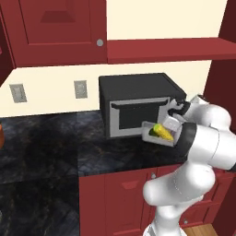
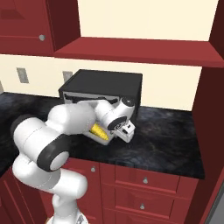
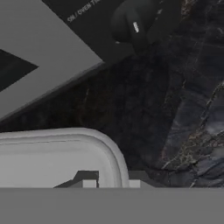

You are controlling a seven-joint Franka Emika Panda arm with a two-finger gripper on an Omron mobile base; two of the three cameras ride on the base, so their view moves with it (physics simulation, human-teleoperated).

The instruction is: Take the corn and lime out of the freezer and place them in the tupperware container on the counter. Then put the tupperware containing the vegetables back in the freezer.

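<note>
The light grey tupperware container (image 1: 152, 136) sits just in front of the black microwave, over the counter (image 1: 55, 143). Whether it rests on the stone I cannot tell. The yellow corn (image 1: 162, 132) lies inside it, also visible past the arm (image 2: 99, 131). My gripper (image 1: 171, 125) (image 2: 121, 134) is at the container's right end, shut on its raised rim (image 3: 111, 153). In the hand view, one fingertip is inside the rim and the other outside, with my gripper (image 3: 113, 183) astride it. The lime partly shows beside the corn and the freezer is out of view.
The black microwave (image 1: 138, 103) stands right behind the container, its door (image 3: 43, 65) and round knob (image 3: 135, 22) close to the hand. Black marbled counter (image 2: 175, 131) stretches to the right. Red upper cabinets (image 1: 60, 27) and a shelf (image 2: 140, 50) hang overhead.
</note>
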